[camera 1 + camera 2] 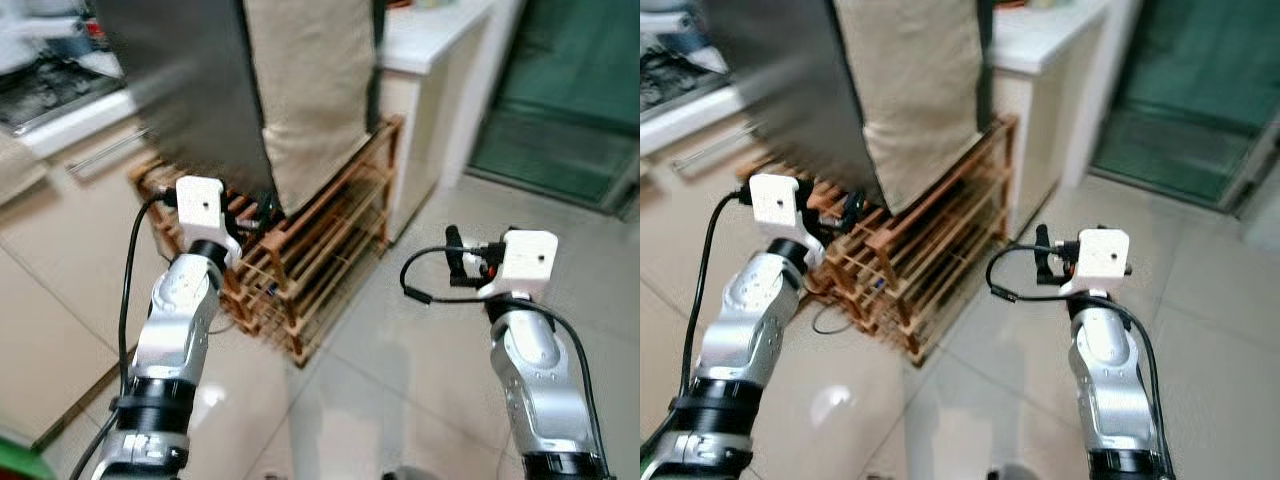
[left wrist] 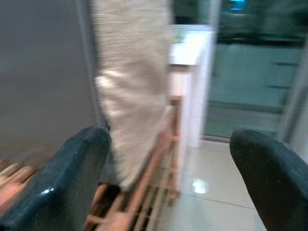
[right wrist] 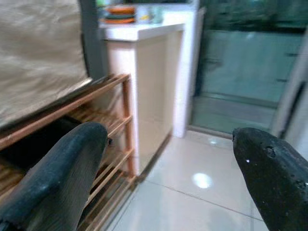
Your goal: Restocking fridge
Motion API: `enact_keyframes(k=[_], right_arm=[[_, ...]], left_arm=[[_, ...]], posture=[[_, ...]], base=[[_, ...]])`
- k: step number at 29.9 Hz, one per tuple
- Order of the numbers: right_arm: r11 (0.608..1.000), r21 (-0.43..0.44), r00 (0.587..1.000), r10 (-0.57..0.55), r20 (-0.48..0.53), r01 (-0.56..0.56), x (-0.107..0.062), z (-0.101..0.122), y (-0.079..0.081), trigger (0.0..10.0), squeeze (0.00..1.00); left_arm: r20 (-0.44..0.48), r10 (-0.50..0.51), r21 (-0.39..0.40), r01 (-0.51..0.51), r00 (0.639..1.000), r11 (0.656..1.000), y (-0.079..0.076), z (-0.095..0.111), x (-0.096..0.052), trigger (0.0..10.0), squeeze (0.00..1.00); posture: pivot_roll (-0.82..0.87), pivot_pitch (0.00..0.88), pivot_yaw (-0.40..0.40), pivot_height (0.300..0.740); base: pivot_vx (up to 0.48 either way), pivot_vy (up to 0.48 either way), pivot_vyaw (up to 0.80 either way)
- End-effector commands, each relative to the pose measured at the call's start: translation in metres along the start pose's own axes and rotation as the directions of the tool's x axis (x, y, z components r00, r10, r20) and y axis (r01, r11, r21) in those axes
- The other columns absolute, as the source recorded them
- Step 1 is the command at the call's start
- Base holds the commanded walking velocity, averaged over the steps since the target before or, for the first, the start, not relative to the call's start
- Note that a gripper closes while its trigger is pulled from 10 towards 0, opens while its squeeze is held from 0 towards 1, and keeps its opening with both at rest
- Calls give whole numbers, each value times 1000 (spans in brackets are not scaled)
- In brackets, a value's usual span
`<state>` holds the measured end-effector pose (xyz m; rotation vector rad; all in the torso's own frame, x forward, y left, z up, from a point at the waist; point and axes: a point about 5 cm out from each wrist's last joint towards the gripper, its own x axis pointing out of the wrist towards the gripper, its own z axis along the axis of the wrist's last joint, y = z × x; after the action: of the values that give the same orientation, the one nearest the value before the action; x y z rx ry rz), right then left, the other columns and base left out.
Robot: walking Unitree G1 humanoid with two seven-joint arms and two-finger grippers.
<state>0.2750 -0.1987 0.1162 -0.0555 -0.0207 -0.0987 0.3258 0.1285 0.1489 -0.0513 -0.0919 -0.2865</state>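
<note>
A tall grey appliance (image 1: 190, 90) that looks like the fridge stands ahead, a beige cloth (image 1: 310, 90) hanging down its front. It rests on a low wooden slatted rack (image 1: 320, 250). My left gripper (image 1: 260, 212) is raised close to the rack's left end, under the grey side. In the left wrist view its black fingers (image 2: 62, 183) are spread wide, open and empty, facing the cloth. My right gripper (image 1: 455, 258) hovers over the tiled floor to the right of the rack. It is open too, with nothing between its fingers (image 3: 57, 178).
A white counter (image 1: 430, 40) stands right behind the rack, with orange dishes (image 3: 118, 14) on top. A green-tinted glass door (image 1: 570, 100) is at the far right. A stove top (image 1: 40, 85) and cabinets (image 1: 60, 300) line the left. Pale floor tiles (image 1: 400, 380) stretch ahead.
</note>
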Motion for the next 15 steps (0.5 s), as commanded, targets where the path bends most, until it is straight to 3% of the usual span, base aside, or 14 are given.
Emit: enact_keyframes(k=[1,15], right_arm=[[1000,9,1000,19,21,-20,2,4,8,10000,0],[1000,7,999,8,45,-9,3,9,5,10000,0]], left_arm=[[22,21,30,-22,1000,999,9,7,-1,10000,0],[38,1,6,-2,999,1000,3,9,1,10000,0]], posture=[[-103,0,101,711],[-106,0,97,711]], base=[[379,292,-750],[402,260,-746]])
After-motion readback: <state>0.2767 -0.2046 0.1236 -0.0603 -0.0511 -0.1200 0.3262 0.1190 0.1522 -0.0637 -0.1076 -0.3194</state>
